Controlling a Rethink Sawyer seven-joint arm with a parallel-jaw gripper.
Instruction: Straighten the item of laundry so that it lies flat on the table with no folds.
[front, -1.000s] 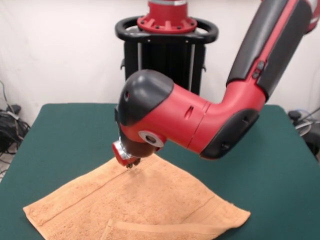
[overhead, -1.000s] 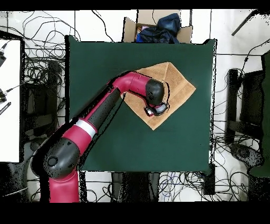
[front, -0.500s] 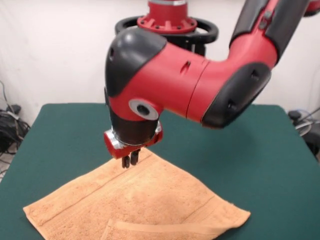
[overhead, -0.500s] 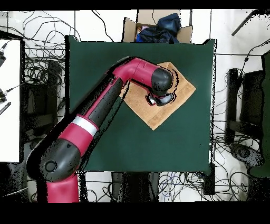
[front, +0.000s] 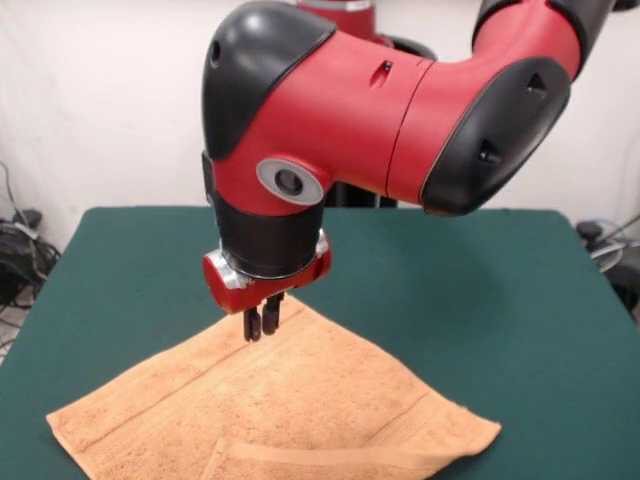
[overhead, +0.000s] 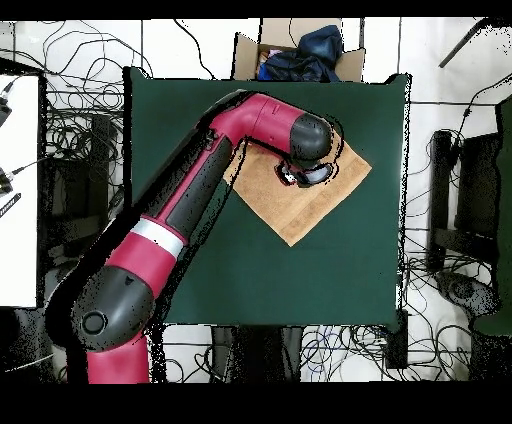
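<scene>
Front view, gripper: the gripper (front: 263, 322) hangs from the red and black wrist, its two dark fingers pressed together and holding nothing, tips well above the cloth
Front view, towel: the towel (front: 290, 410) lies on the table (front: 520, 300) towards 6 o'clock of the picture, one corner pointing to 12 o'clock just beside the gripper; a narrow folded strip shows along its edge at about 6 o'clock
Front view, towel against gripper: the cloth spreads from 5 to 8 o'clock below the fingertips, and they appear apart from it
Overhead view, gripper: the wrist covers most of the gripper (overhead: 292, 177), so its state cannot be read here
Overhead view, towel: the towel (overhead: 300, 205) sits as a diamond right of the table's (overhead: 200, 260) centre, towards 2 o'clock, partly under the arm; its free corner points to 6 o'clock
Step in hand, judged: the folded edge still needs opening; the gripper would do well to spread its fingers, drop onto the flap's top layer alone, pinch it and draw it outward low over the table, so the lower layer does not drag along
</scene>
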